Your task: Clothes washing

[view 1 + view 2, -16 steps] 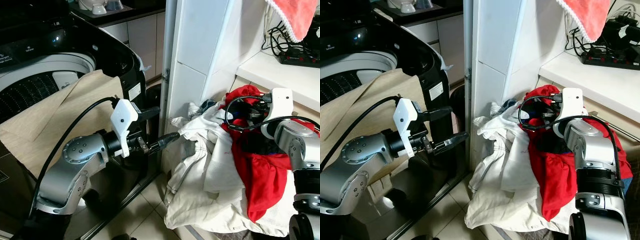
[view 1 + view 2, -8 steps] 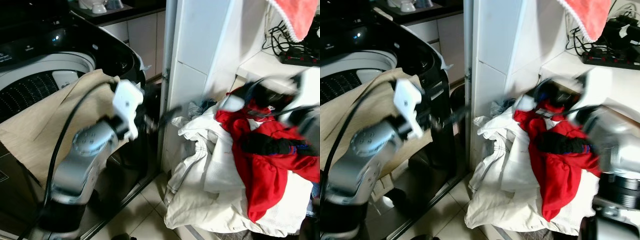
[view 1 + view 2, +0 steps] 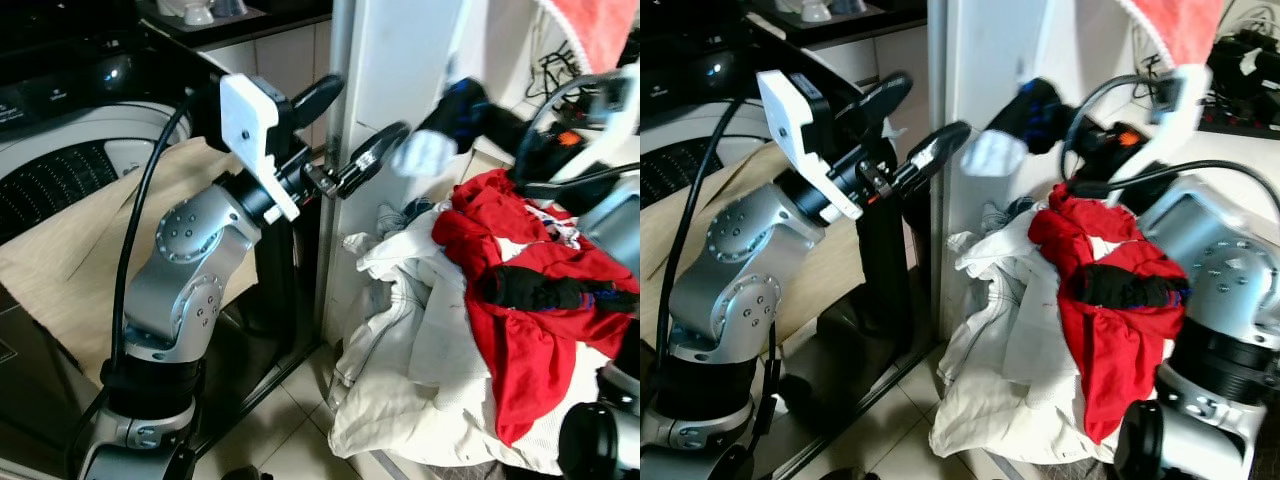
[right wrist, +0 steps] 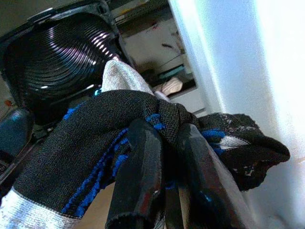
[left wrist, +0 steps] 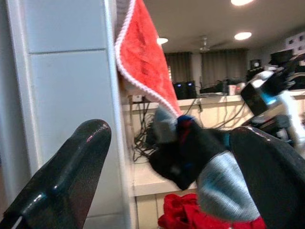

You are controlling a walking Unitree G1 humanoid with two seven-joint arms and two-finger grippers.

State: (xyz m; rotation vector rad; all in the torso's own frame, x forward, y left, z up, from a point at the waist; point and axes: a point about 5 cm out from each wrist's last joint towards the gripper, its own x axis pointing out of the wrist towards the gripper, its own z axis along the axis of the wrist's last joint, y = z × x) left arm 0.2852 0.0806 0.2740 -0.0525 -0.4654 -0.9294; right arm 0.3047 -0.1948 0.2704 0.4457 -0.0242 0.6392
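The right end effector [image 4: 162, 162], a second ago low in the laundry pile [image 3: 440, 330], now pinches a dark sock [image 3: 440, 125] lifted at about 1 o'clock. The left end effector [image 3: 345, 130], fingers spread, has risen beside it. Beyond, at 10 o'clock, the washing machine [image 3: 70, 160] waits; the transfer seems next.

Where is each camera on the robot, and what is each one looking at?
Left eye and right eye views: on the head, looking down at the laundry pile and washing machine; both silver arms show.
Left wrist view: looks along the open left gripper at the dark sock.
Right wrist view: looks along the right gripper, shut on that sock, toward the washer.
All views share the sock.
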